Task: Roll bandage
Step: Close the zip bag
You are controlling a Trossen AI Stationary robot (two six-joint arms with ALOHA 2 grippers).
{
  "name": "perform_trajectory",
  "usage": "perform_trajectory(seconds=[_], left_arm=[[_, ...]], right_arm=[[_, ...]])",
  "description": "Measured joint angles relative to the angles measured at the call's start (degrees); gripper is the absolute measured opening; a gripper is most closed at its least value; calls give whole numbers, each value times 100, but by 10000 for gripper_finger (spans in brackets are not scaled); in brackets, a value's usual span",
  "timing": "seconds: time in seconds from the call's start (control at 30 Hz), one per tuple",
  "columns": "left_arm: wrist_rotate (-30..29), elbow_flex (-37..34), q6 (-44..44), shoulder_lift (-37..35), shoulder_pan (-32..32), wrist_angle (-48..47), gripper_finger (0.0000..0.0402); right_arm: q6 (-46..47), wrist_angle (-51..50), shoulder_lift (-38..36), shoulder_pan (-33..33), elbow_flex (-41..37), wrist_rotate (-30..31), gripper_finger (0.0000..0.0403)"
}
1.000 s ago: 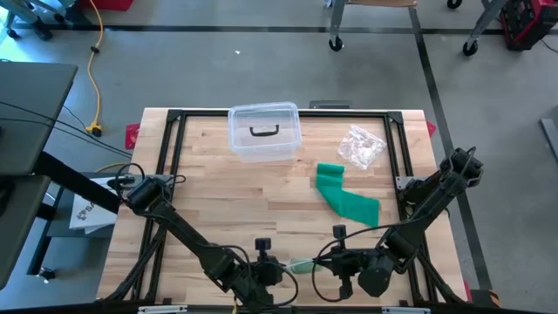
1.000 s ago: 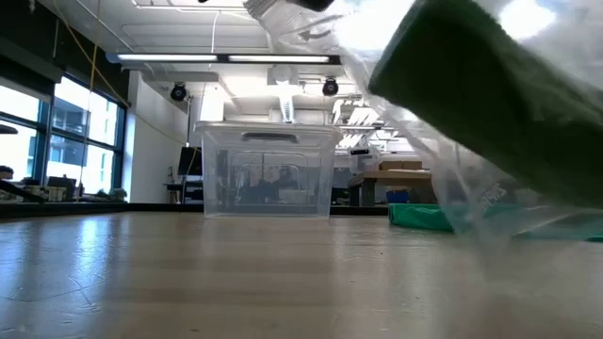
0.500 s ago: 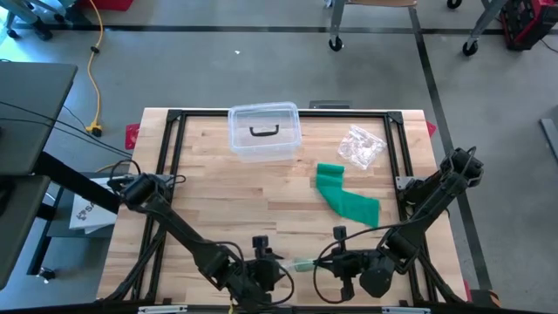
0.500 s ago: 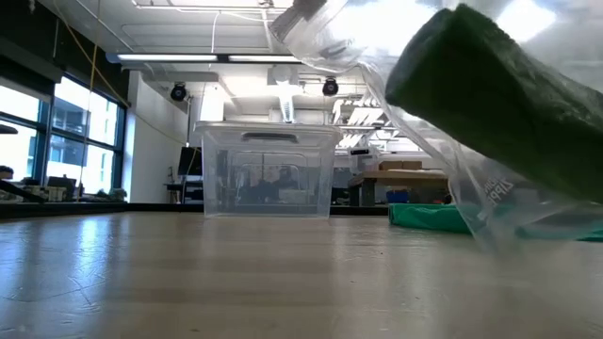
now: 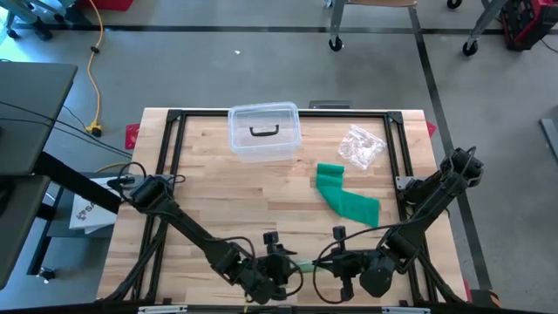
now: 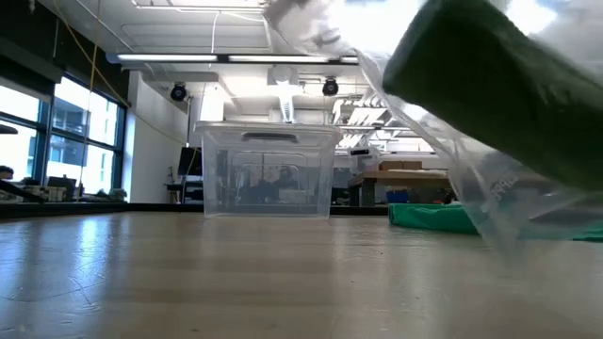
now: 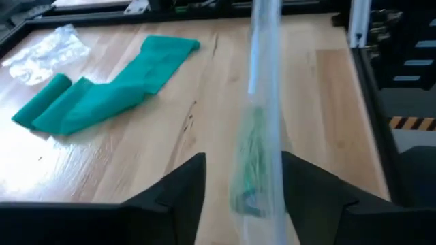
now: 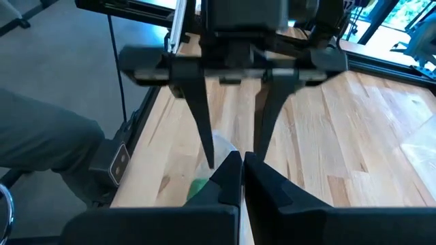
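The left gripper (image 5: 283,266) is sitting at the near edge of the wooden table (image 5: 218,192), left of centre in the high view; its two dark fingers (image 7: 180,190) are standing apart in the left wrist view, with a clear plastic bag (image 7: 262,136) hanging between them; whether they are touching the plastic is hard to tell from here. Inside that bag a rolled green bandage (image 7: 248,167) is showing; in the low view the same roll (image 6: 490,89) is hanging large and tilted inside the bag (image 6: 490,202), above the table top. Just to the right, the right gripper (image 5: 342,263) is facing the left one, its fingers (image 8: 225,173) pressing together on the bag's upper edge, pinching the plastic; the right wrist view is showing the left gripper (image 8: 231,146) opposite with its fingers spread. Farther back, a clear lidded box (image 5: 264,131) is resting near the far edge; right of it, a loose strip of green bandage (image 5: 344,196) is lying partly unrolled on the wood; beyond that, near the far right corner, a crumpled clear wrapper (image 5: 361,146) is lying by itself.
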Motion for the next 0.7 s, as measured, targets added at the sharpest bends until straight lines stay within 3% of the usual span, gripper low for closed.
perform_trajectory(seconds=[0.1, 0.27, 0.4, 0.57, 0.7], left_arm=[[142, 0, -63, 22, 51, -24, 133], [471, 6, -256, -69, 120, -512, 19], [587, 92, -1541, -331, 195, -2186, 12], [693, 323, -3807, -824, 336, -4952, 3], [808, 318, -4983, -1045, 440, -6861, 1]], right_arm=[[-2, -2, 2, 0, 0, 0, 0], [83, -9, 7, -2, 0, 42, 7], [382, -104, 7, -2, 2, 153, 44], [718, -536, 7, -2, 1, 275, 101], [872, -672, 7, -2, 2, 256, 121]])
